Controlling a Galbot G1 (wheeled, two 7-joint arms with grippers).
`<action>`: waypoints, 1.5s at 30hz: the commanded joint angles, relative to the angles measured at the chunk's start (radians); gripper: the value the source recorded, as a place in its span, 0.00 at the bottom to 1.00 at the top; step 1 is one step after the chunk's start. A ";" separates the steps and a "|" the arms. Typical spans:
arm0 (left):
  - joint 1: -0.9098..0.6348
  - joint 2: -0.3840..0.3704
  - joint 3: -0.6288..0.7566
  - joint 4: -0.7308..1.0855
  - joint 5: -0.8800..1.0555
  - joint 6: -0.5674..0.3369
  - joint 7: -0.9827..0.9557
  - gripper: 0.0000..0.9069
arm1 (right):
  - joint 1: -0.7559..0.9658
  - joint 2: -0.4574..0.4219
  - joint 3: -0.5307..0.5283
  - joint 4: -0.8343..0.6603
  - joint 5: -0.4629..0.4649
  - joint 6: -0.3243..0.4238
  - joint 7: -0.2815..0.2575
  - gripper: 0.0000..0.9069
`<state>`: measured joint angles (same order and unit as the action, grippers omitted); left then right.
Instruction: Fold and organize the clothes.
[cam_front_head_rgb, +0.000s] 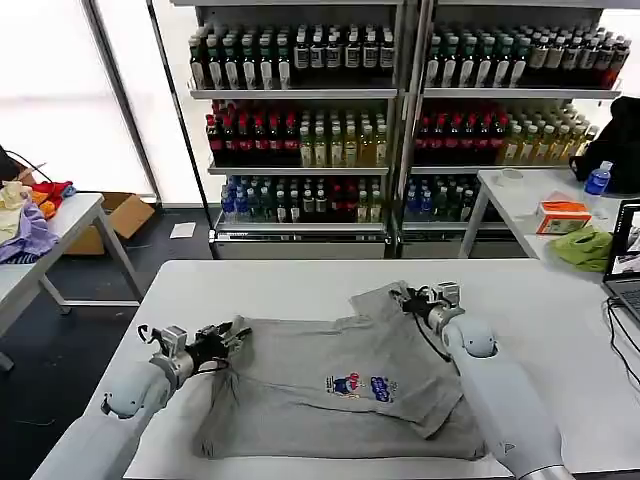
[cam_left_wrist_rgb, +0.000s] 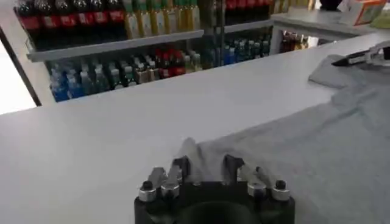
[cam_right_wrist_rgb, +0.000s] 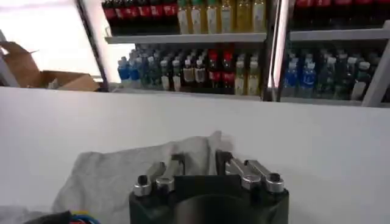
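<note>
A light grey short-sleeved shirt (cam_front_head_rgb: 330, 370) lies spread on the white table (cam_front_head_rgb: 300, 285), its small multicoloured chest print (cam_front_head_rgb: 358, 386) facing up. My left gripper (cam_front_head_rgb: 238, 330) is at the shirt's far hem corner. In the left wrist view the left gripper (cam_left_wrist_rgb: 206, 165) has a raised ridge of the shirt (cam_left_wrist_rgb: 317, 140) between its fingers. My right gripper (cam_front_head_rgb: 405, 297) is at the far right sleeve, which is bunched and slightly lifted. In the right wrist view the right gripper (cam_right_wrist_rgb: 199, 159) pinches a peak of the shirt (cam_right_wrist_rgb: 116, 173).
Drink shelves (cam_front_head_rgb: 300, 120) stand behind the table. A side table at left holds lilac and red garments (cam_front_head_rgb: 30, 225), with a cardboard box (cam_front_head_rgb: 120, 215) beyond. At right are a green cloth (cam_front_head_rgb: 583, 247), an orange box (cam_front_head_rgb: 562, 215), a laptop (cam_front_head_rgb: 625, 260) and cables (cam_front_head_rgb: 620, 330).
</note>
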<state>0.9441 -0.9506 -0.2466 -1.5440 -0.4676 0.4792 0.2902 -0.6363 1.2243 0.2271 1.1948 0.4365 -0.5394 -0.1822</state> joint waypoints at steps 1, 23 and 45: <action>-0.007 -0.006 0.007 0.016 -0.014 -0.010 0.009 0.01 | -0.003 0.008 -0.010 0.016 0.006 -0.004 0.001 0.00; 0.193 0.000 -0.153 -0.289 -0.211 -0.074 -0.075 0.01 | -0.225 -0.088 0.165 0.474 0.254 -0.038 0.057 0.00; 0.630 -0.014 -0.336 -0.595 -0.020 -0.047 -0.130 0.01 | -0.856 -0.113 0.461 0.985 0.278 -0.040 0.080 0.00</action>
<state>1.3450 -0.9623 -0.4984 -1.9947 -0.5786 0.4263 0.1697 -1.2210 1.1165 0.5753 1.9729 0.7056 -0.5796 -0.1107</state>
